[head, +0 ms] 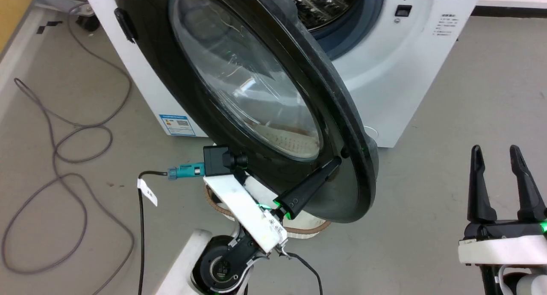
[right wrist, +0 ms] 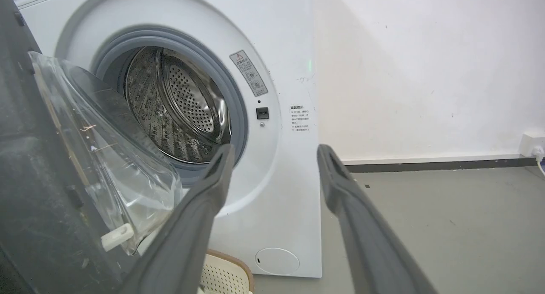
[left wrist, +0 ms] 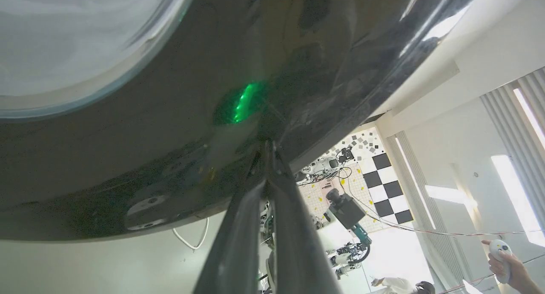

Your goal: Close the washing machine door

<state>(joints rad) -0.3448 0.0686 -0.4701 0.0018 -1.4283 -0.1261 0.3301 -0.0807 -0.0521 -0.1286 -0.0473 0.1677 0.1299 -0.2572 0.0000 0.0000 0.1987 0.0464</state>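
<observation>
No wording can be read. The washing machine point(right wrist: 294, 51) carries a grey sticker point(right wrist: 249, 73) with a warning triangle, a small block of printed lines point(right wrist: 300, 119) below it, too fine to make out, and a blue label point(head: 179, 125) low on its front, equally blurred. A white tag point(head: 147, 193) on a black cable point(head: 140, 226) bears unreadable marks.

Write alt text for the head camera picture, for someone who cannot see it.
The left gripper, shut, touches the lower outer face of the round black washing machine door, which stands partly open before the white washing machine. The right gripper is open at lower right, touching nothing.
</observation>
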